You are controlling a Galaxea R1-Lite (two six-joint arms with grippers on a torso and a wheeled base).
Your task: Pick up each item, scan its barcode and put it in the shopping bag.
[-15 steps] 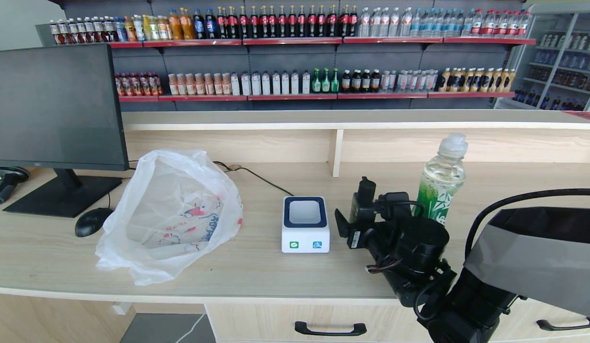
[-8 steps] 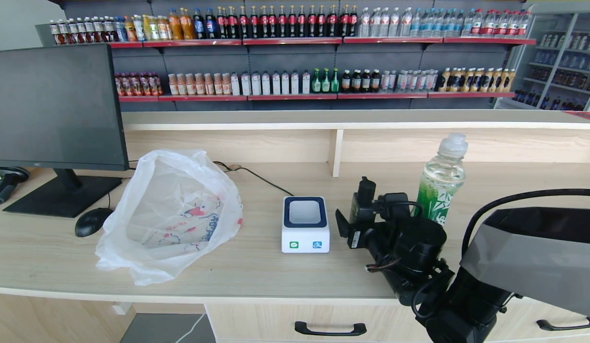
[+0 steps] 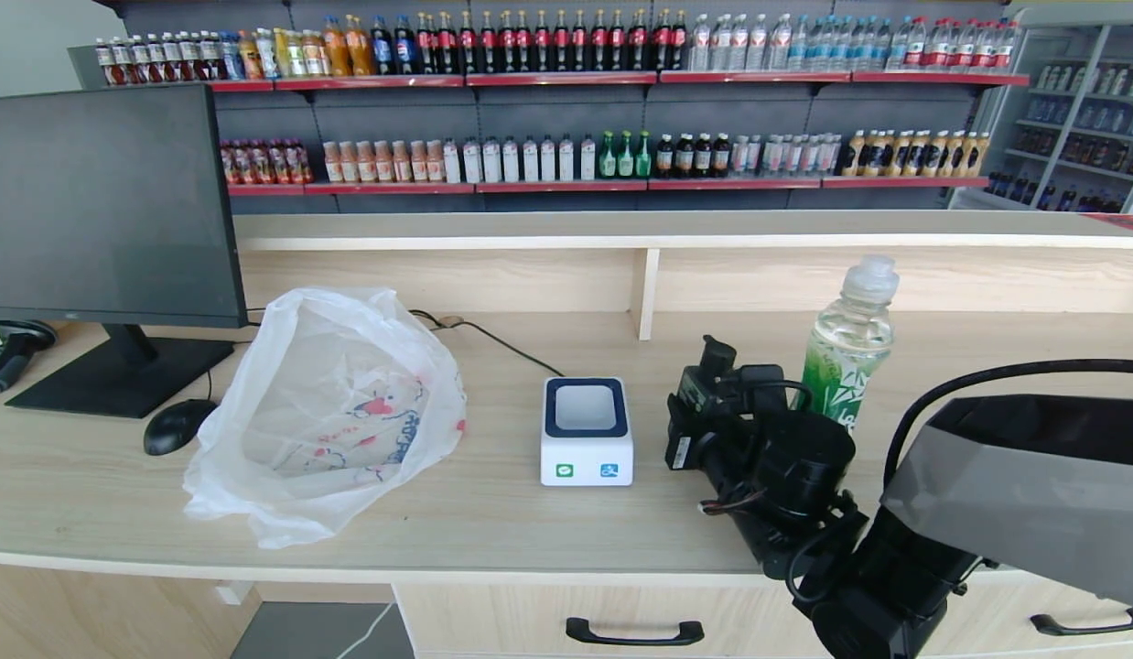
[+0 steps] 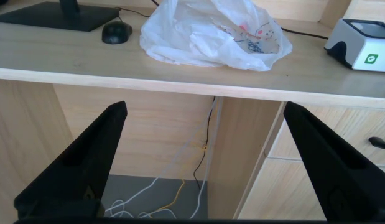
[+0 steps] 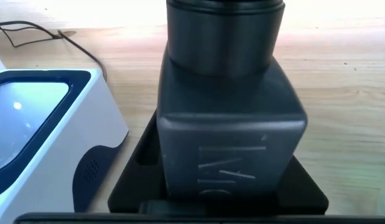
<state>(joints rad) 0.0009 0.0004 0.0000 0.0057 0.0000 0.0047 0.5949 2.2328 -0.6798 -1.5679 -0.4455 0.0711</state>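
Note:
My right gripper point(image 3: 724, 419) hovers over the counter just right of the white barcode scanner point(image 3: 586, 430), shut on a dark square bottle with a black cap point(image 3: 710, 383). From the right wrist the dark bottle point(image 5: 229, 143) points away, and the scanner point(image 5: 37, 137) with its blue-rimmed window lies beside it. A clear green-labelled drink bottle point(image 3: 846, 352) stands upright behind the gripper. The white plastic shopping bag point(image 3: 329, 412) lies open on the counter left of the scanner. Below the counter edge, in front of the bag point(image 4: 211, 34), my left gripper point(image 4: 204, 168) hangs open.
At the far left stand a monitor point(image 3: 109, 201), a black mouse point(image 3: 175, 426) and a handheld scanner point(image 3: 8, 352). A cable point(image 3: 493, 339) runs behind the scanner. A raised wooden shelf with a divider point(image 3: 648, 293) backs the counter. Drawers with black handles point(image 3: 634, 631) sit below.
My right gripper has shifted a little to the right, away from the scanner and nearer the green-labelled bottle, and has closed on the dark bottle. Everything else is unchanged.

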